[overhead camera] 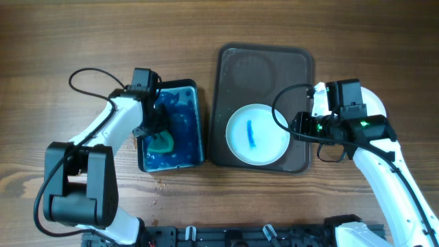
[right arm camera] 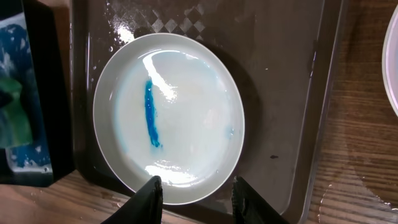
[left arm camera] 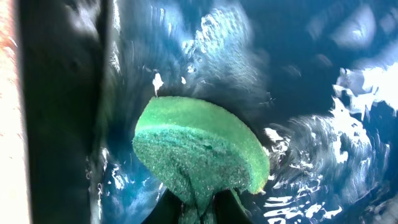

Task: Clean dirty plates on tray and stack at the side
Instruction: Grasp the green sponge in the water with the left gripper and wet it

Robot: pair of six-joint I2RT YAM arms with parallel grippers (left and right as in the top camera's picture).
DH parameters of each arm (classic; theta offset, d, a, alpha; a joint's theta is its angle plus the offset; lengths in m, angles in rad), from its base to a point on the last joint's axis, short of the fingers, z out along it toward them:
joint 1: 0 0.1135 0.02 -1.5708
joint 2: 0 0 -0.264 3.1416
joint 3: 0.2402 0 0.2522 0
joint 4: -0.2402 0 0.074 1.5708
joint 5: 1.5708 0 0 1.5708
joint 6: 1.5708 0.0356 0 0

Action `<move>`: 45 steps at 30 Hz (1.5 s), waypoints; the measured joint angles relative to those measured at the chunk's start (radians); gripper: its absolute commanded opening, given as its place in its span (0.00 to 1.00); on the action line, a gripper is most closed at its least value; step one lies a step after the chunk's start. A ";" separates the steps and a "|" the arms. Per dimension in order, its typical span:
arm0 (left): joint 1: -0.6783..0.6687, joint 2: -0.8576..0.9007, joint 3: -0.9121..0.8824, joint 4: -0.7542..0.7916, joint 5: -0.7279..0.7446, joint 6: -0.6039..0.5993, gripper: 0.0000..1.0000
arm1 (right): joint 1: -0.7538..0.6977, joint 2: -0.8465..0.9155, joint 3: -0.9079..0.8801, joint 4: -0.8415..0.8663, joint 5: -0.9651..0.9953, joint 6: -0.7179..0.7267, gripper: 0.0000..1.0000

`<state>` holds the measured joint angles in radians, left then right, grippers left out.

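Observation:
A white plate [overhead camera: 257, 134] with a blue streak lies on the near half of the dark brown tray [overhead camera: 236, 62]. In the right wrist view the plate [right arm camera: 168, 118] looks wet, the streak left of its middle. My right gripper [right arm camera: 198, 200] is open and hovers over the plate's near rim, at its right edge in the overhead view [overhead camera: 296, 127]. A green sponge [left arm camera: 199, 146] is pinched in my left gripper [left arm camera: 202, 213], which is shut on it low over blue liquid. From overhead the sponge [overhead camera: 162, 143] sits in the small black tray's near part.
The black tray of blue liquid [overhead camera: 199, 123] stands just left of the brown tray. A second white plate [overhead camera: 376, 101] lies on the wooden table right of the tray, partly under my right arm; its edge [right arm camera: 392, 56] shows in the right wrist view.

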<state>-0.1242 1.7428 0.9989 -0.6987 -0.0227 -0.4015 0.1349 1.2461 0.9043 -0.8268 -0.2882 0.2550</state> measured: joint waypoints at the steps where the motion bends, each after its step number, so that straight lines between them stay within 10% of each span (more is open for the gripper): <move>1: 0.000 0.000 0.030 -0.048 0.033 0.001 0.56 | 0.000 0.000 0.000 0.000 0.000 0.000 0.37; 5: -0.001 -0.013 0.107 -0.166 0.082 0.001 0.64 | 0.000 0.000 0.000 -0.003 0.000 0.000 0.37; 15: -0.013 -0.032 0.076 -0.181 0.104 0.000 0.46 | 0.000 0.000 0.000 -0.003 0.000 0.000 0.37; 21: -0.060 -0.036 -0.079 0.028 0.095 -0.003 0.05 | 0.000 0.000 0.000 -0.003 0.000 0.000 0.37; 32: -0.072 -0.074 -0.100 -0.063 0.043 0.000 0.04 | 0.001 0.000 0.000 -0.029 0.122 0.093 0.25; 45: -0.075 -0.135 0.268 -0.385 0.036 0.025 0.04 | 0.000 0.151 0.000 0.069 0.068 -0.046 0.41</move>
<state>-0.1989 1.6081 1.2671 -1.0832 0.0132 -0.3763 0.1349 1.3972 0.9043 -0.7582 -0.2207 0.2089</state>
